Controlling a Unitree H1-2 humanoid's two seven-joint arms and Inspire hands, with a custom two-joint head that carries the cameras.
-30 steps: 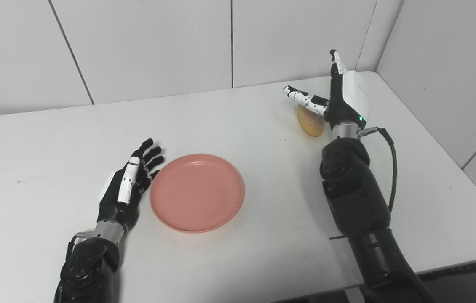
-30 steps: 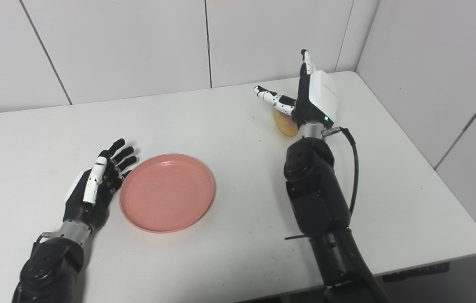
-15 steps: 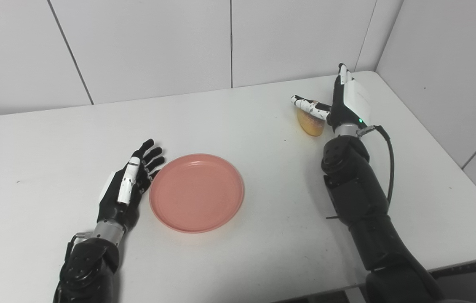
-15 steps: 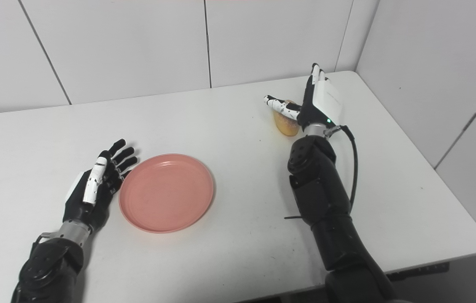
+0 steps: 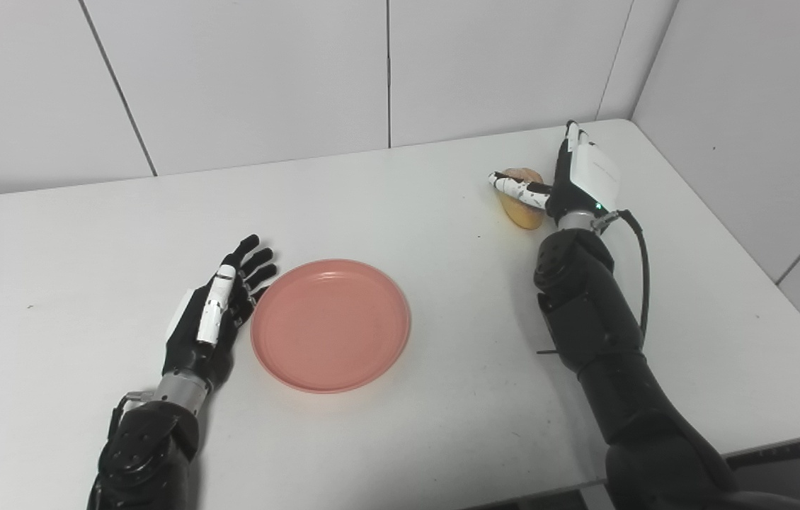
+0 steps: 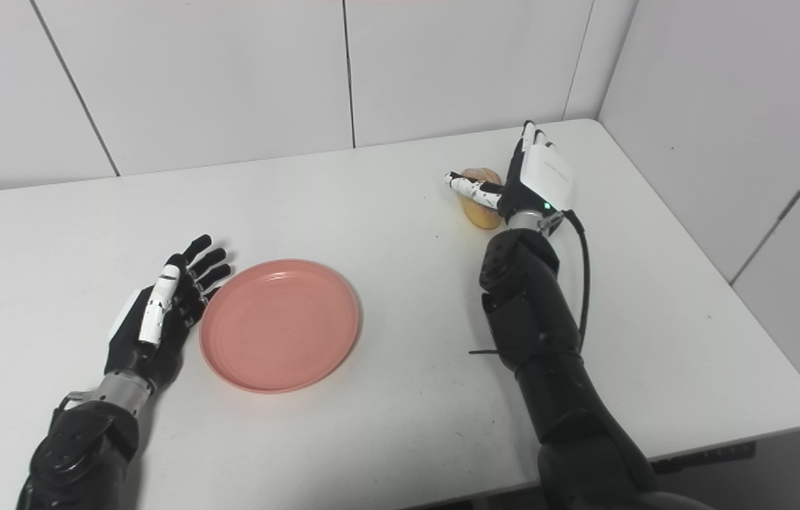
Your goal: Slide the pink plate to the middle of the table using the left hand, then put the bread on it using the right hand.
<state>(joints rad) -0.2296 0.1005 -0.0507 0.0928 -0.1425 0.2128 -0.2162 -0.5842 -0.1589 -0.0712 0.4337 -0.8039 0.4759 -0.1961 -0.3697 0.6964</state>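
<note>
The pink plate lies flat near the middle of the white table. My left hand rests open beside the plate's left rim, fingers straight and pointing away from me. The golden-brown bread lies at the far right of the table. My right hand is low over the bread and open: the thumb crosses the bread's top and the fingers stand along its right side. The hand hides part of the bread, and I cannot tell whether the palm touches it.
White wall panels rise behind the table and along its right side, close to the bread. The right forearm stretches from the bottom edge up to the hand, with a black cable looping beside the wrist.
My right hand has come down from above the table onto the bread, and its thumb now lies across the bread. The left hand and the plate have not moved.
</note>
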